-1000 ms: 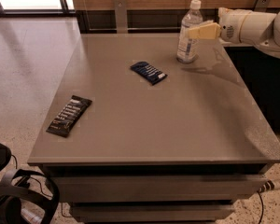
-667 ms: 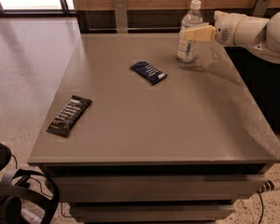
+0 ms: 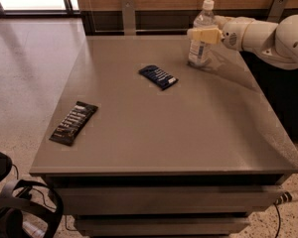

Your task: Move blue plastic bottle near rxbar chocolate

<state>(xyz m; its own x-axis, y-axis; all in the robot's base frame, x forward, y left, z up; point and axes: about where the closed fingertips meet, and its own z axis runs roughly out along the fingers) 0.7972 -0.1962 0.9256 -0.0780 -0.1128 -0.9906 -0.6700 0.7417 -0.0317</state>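
The grey table (image 3: 198, 133) is carrying everything: the gripper (image 3: 203, 34) is hanging at the upper body of the blue plastic bottle (image 3: 199, 52), which is upright at far right; can't tell if it's clamping yet. The rxbar chocolate (image 3: 74, 123) is lying well apart at front-left, so the robot is needing a firm hold & a low, upright carry skirting the dark blue bar (image 3: 158, 77).

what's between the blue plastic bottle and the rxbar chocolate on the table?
The dark blue bar wrapper lies on the line from the blue plastic bottle to the rxbar chocolate, in the camera view. The gripper is at the bottle.
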